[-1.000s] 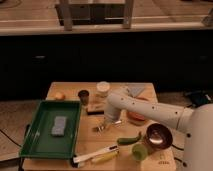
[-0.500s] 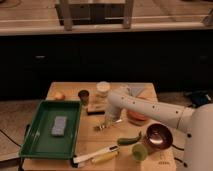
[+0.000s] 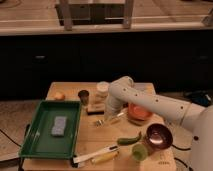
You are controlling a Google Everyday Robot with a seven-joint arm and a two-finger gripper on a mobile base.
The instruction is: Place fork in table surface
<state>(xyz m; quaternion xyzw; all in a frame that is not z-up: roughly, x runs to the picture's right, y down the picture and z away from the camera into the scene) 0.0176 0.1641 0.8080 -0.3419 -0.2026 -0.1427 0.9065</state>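
The light tan table surface (image 3: 90,142) fills the lower middle of the camera view. My white arm reaches in from the right and bends down to the table's middle. My gripper (image 3: 104,117) points down just above the wood, right of the green tray. A small slim silver fork (image 3: 111,120) shows at the gripper's tip, low over or on the tabletop; I cannot tell whether it is held or lying free. A green chilli (image 3: 129,139) lies in front of it.
A green tray (image 3: 35,145) with a grey sponge (image 3: 59,126) sits at the left. An orange dish (image 3: 141,113), copper bowl (image 3: 159,135) and green round thing (image 3: 140,150) are at the right. White-handled (image 3: 94,154) and yellow-handled (image 3: 106,158) utensils lie at the front. Cups stand at the back.
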